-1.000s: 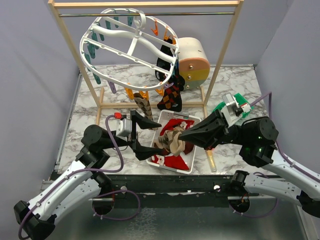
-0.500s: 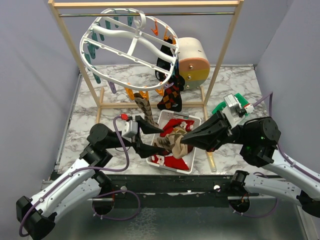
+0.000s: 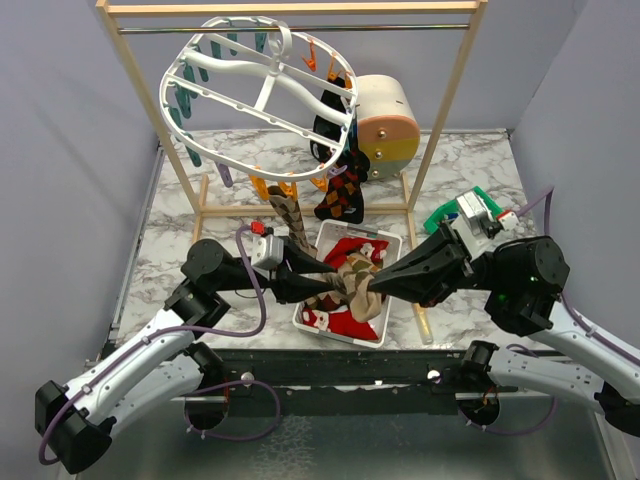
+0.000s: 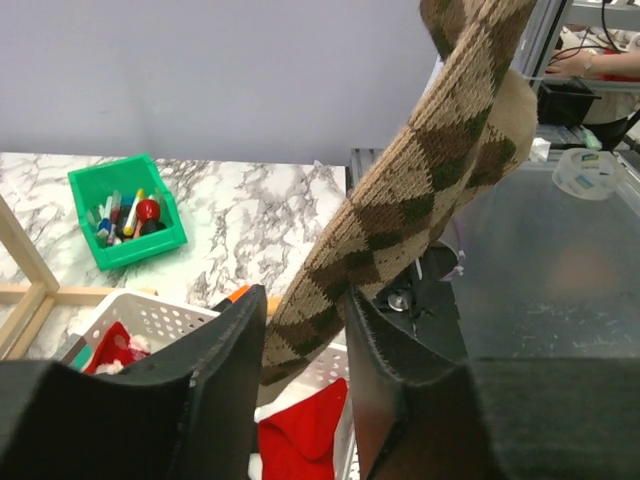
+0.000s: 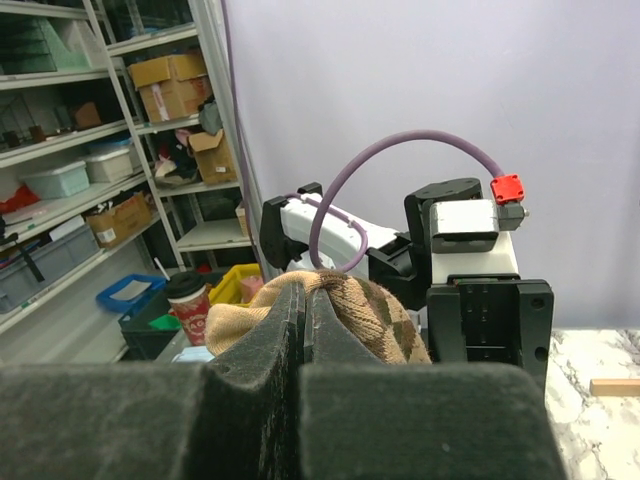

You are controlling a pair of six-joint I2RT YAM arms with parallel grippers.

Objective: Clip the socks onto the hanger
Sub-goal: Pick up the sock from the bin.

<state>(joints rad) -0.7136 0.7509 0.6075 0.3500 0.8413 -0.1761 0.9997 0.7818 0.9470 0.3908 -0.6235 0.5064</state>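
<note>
My right gripper (image 3: 374,284) is shut on a tan argyle sock (image 3: 350,283) and holds it up over the white basket (image 3: 388,242). In the right wrist view its jaws (image 5: 305,290) pinch the sock's (image 5: 385,315) edge. My left gripper (image 3: 322,285) has come in from the left. In its wrist view its narrowed jaws (image 4: 303,300) stand either side of the hanging sock (image 4: 420,190), with a gap still showing lower down. Red socks (image 3: 350,325) lie in the basket. The white oval hanger (image 3: 260,95) hangs tilted at the back, with argyle and black socks (image 3: 340,195) clipped below it.
The wooden rack (image 3: 442,110) with a metal rod carries the hanger. A cream cylinder with coloured bands (image 3: 385,120) sits behind its right post. A green bin of small items (image 3: 450,212) stands right of the basket, close to my right arm.
My left gripper has moved right to the held sock and its jaws have narrowed around it. My right gripper has kept its grip and drawn back slightly to the right.
</note>
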